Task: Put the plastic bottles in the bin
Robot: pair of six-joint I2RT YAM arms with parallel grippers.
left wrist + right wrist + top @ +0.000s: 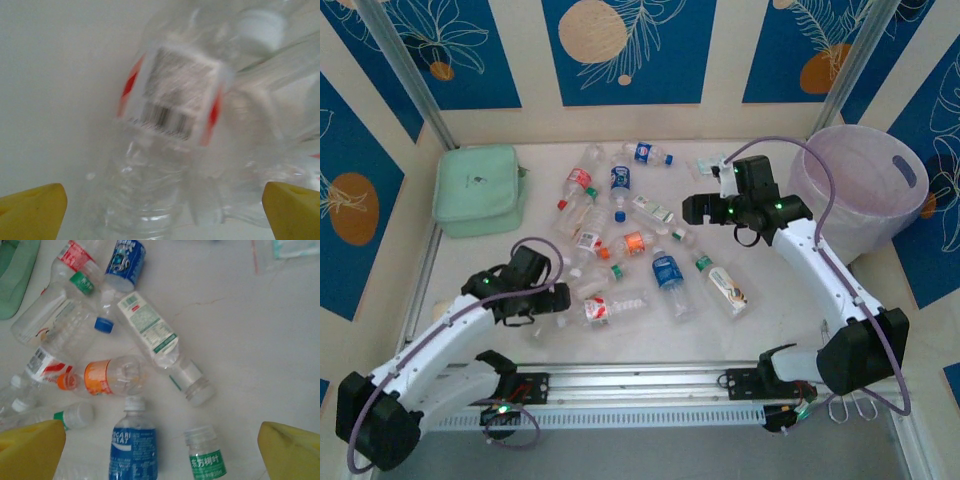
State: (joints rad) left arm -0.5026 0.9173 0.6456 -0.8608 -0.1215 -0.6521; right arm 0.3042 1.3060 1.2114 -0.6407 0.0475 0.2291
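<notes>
Framing a barcoded bottle point(170, 110), left claw point(162, 212) gapes; right claw point(160, 450) gapes above bottles point(112, 377); overhead adds the bin point(860, 225).

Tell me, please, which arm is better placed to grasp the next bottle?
Left, probably: the left gripper is open with a red-labelled bottle close between its jaws. The right gripper, also open, hovers higher over several bottles, though nearer the bin.

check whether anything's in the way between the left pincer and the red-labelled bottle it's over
Nothing visible does. The left pincer is open, and the red-labelled bottle lies directly between its fingers in the wrist view. A second clear bottle crowds it on the right and might get caught in the grasp.
</notes>
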